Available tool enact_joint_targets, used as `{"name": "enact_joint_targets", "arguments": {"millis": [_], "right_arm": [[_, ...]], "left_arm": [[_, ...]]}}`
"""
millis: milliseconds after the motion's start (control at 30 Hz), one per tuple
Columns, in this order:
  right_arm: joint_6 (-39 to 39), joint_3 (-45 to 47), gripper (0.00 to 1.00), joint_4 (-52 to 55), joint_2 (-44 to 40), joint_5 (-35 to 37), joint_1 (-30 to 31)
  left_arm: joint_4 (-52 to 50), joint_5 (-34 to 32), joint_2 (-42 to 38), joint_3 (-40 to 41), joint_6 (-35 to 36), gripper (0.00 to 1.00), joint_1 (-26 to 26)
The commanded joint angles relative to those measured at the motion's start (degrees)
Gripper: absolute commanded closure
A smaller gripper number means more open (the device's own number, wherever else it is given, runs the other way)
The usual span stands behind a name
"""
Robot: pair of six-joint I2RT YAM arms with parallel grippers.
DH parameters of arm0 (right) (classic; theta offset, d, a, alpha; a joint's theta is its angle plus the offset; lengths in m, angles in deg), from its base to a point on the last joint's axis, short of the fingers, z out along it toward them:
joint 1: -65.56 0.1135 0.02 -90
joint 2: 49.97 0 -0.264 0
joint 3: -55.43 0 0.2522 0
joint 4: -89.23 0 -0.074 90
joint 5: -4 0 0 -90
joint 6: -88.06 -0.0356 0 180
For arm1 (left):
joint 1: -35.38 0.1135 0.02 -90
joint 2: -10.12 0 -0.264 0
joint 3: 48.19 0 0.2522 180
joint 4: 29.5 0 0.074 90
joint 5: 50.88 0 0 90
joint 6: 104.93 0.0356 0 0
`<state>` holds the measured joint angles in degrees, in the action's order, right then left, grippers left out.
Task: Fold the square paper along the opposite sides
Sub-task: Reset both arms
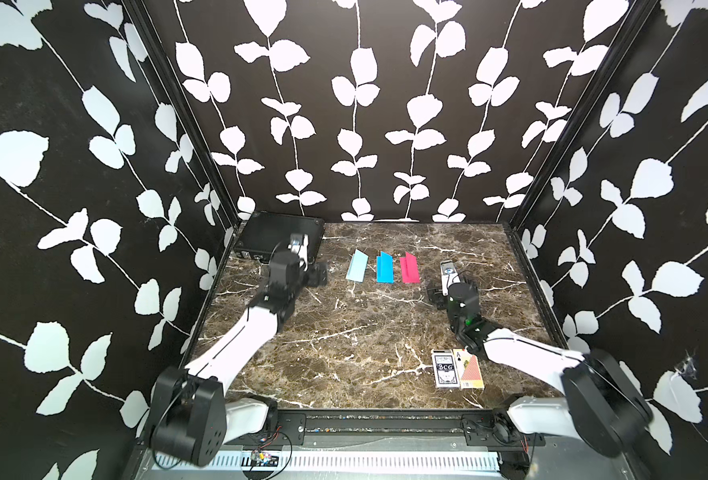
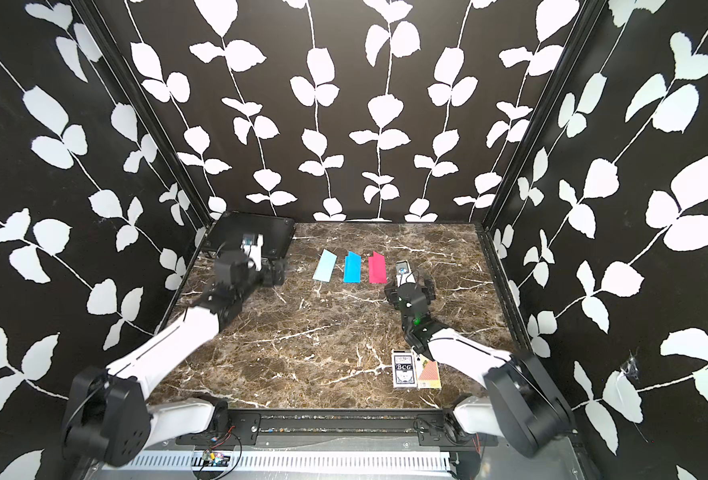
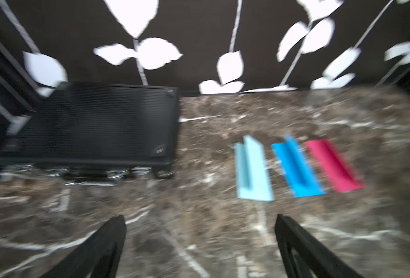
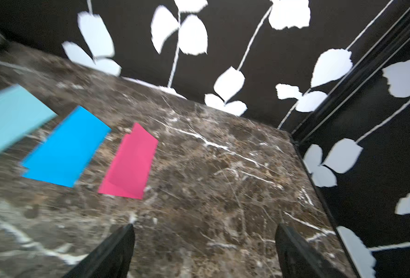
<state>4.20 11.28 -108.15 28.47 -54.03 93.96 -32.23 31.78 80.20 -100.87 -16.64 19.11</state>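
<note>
Item — three folded papers, flaps half-raised: pale blue paper [image 3: 253, 173] and bright blue paper [image 3: 296, 168] ahead of the left pincer [image 3: 199, 219], pink paper [image 4: 129, 163] ahead of the right pincer [image 4: 205, 226]. Both pincers gape wide, empty. We would lift away high — clear of flaps.

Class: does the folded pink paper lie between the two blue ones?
No: the folded pink paper ends the row; the bright blue folded paper is central.

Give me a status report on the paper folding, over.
Left gripper open, empty. Right gripper open, empty. Folded, side by side: light blue paper, blue paper, pink paper. Card boxes at front, apart from them.
</note>
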Motion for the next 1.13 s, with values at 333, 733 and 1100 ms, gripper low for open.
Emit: {"name": "enact_joint_targets", "arguments": {"millis": [333, 733, 1100], "right_arm": [[1.6, 8.0, 0.00, -10.4, -2.3, -9.2, -15.6], [-5.4, 7.4, 0.01, -18.6, 9.9, -27.4, -26.9], [-5.4, 7.1, 0.01, -16.6, 9.0, -27.3, -26.8]], "left_arm": [[32.2, 5.4, 17.3, 12.8, 6.9, 0.01, 14.9], [36.5, 7.1, 18.4, 14.2, 8.2, 0.01, 14.4], [36.3, 7.0, 18.3, 14.3, 8.3, 0.01, 14.5]]}}
